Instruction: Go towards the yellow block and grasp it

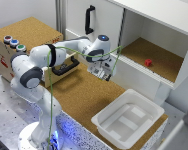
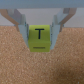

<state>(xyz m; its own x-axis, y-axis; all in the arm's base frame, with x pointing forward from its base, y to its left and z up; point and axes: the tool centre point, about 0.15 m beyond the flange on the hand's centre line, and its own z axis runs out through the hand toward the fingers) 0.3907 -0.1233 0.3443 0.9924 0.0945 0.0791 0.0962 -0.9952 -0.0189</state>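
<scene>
Exterior view, taken from its left to its right, with the white tub point(image 1: 128, 118) as landmark. Far to the tub's left stands a cardboard box point(image 1: 25, 44) bearing three small round buttons point(image 1: 14, 43) on its top. The white Panda arm point(image 1: 41, 67) rises from its base on the perforated table point(image 1: 6, 117), also left of the tub, and reaches over the cork mat point(image 1: 89, 92). The gripper point(image 1: 106, 75) hangs high over the mat, just behind the tub. Behind the tub and to its right, an open cabinet point(image 1: 154, 50) holds a small red block point(image 1: 148, 62).

Wrist view: the yellow block point(image 2: 39, 38), marked with a black T, sits between the two fingers point(image 2: 22, 27), which press against its two sides, well above the cork.
</scene>
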